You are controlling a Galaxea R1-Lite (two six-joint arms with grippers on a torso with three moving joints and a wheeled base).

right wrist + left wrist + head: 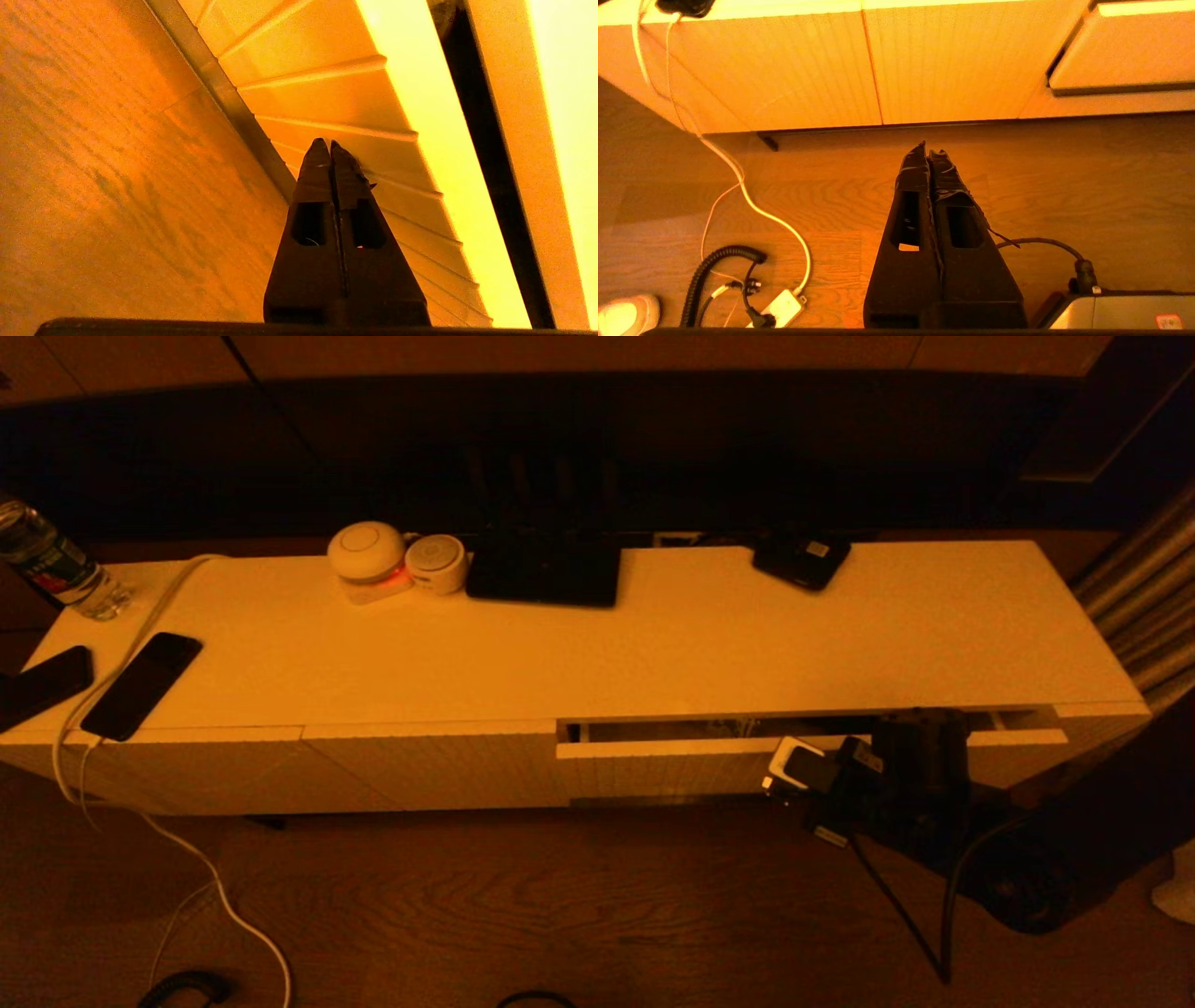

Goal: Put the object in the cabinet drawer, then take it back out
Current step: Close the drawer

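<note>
The cabinet drawer (672, 770), white with a ribbed front, stands pulled out a little on the cabinet's right half, with a dark gap (728, 728) behind its top edge. My right arm (910, 756) is low against the drawer front. The right gripper (331, 142) is shut and empty, its tips close to the ribbed front (327, 93). The left gripper (928, 147) is also shut and empty; it hangs over the wood floor, facing the slotless panels, with the drawer (1125, 51) off to one side. I cannot tell which thing is the task's object.
On the cabinet top lie a water bottle (47, 565), two dark phones (142, 684) (42, 683), a white cable (121, 644), two round white devices (366, 555) (435, 563), a black slab (544, 569) and a small black device (801, 558). A power strip (782, 308) and cables lie on the floor.
</note>
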